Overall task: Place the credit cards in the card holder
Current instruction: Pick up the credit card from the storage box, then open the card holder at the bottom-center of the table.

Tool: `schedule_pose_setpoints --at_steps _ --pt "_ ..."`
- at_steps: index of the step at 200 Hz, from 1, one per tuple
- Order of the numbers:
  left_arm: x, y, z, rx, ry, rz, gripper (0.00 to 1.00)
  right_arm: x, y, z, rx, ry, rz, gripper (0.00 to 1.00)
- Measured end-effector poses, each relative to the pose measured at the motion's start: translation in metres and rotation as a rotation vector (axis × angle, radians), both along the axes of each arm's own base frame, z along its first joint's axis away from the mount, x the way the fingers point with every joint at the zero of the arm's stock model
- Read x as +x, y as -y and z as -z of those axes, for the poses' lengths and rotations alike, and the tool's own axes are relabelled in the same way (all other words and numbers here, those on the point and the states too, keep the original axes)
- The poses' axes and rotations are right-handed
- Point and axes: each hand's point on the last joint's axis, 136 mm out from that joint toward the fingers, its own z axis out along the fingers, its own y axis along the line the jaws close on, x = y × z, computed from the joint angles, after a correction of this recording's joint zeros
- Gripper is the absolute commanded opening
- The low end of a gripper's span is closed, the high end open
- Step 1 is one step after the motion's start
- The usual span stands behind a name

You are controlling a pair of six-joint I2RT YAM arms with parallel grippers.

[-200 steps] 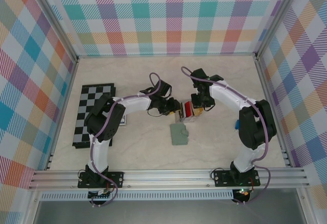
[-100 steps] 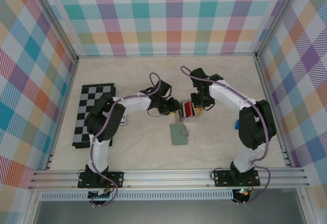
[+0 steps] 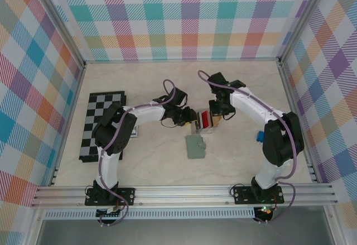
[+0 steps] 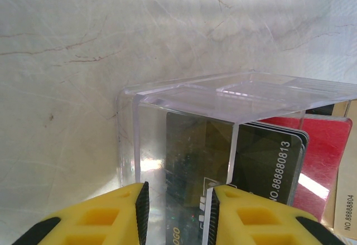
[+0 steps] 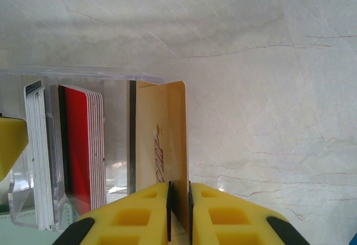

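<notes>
The credit cards stand on edge in a clear plastic tray (image 3: 203,129). Among them are a dark one (image 4: 192,155), a black numbered one (image 4: 273,164), red ones (image 5: 78,144) and an orange-tan one (image 5: 162,128). My right gripper (image 5: 179,211) is shut on the near edge of the orange-tan card, which stands upright at the tray's right end. My left gripper (image 4: 175,214) grips the tray's (image 4: 245,94) left end, its fingers part-closed around the clear plastic. The sage-green card holder (image 3: 196,147) lies flat just in front of the tray, with neither gripper (image 3: 216,120) touching it.
A black-and-white chessboard (image 3: 100,125) lies at the left of the table. A small blue object (image 3: 260,136) sits beside the right arm. Bare marble table (image 3: 240,89) stretches behind and to the right of the tray, and metal frame rails line its edges.
My right gripper's jaws have closed onto the orange-tan card, and the right arm's elbow has shifted slightly. The left arm and the tray have stayed put.
</notes>
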Motion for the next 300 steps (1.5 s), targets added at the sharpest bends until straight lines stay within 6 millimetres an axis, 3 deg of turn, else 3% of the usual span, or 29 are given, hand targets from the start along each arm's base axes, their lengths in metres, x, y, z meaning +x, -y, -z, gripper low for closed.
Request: schedule_pose_setpoints --at_steps 52,89,132,149,173,199,218,247,286,300 --pt "0.0 0.0 0.0 0.0 0.001 0.0 0.36 -0.005 -0.014 -0.016 0.094 0.012 -0.014 0.06" --pt "0.0 -0.001 0.0 0.003 0.0 -0.006 0.41 -0.008 -0.022 -0.041 0.197 0.077 0.003 0.04" --pt "-0.003 -0.013 -0.011 0.021 0.028 -0.041 0.59 -0.019 -0.025 -0.06 0.323 0.147 0.029 0.02" --pt "-0.006 -0.021 -0.029 0.017 0.068 -0.062 0.67 -0.024 -0.024 -0.069 0.395 0.17 0.048 0.02" --pt "-0.011 -0.029 -0.072 -0.037 0.151 -0.086 0.78 -0.028 -0.024 -0.084 0.536 0.207 0.076 0.03" --pt "-0.016 -0.023 -0.121 -0.194 0.241 -0.083 0.84 -0.036 -0.035 -0.096 0.687 0.22 0.072 0.04" --pt "-0.019 -0.009 -0.144 -0.331 0.257 -0.059 0.84 -0.041 -0.045 -0.101 0.777 0.206 0.06 0.04" --pt "-0.024 0.004 -0.161 -0.452 0.246 -0.02 0.8 -0.043 -0.058 -0.106 0.883 0.183 0.053 0.04" --pt "-0.028 0.016 -0.182 -0.57 0.252 0.027 0.52 -0.039 -0.061 -0.115 1.006 0.162 0.068 0.05" --pt "-0.029 0.018 -0.186 -0.591 0.25 0.038 0.47 -0.037 -0.06 -0.117 1.047 0.156 0.076 0.06"
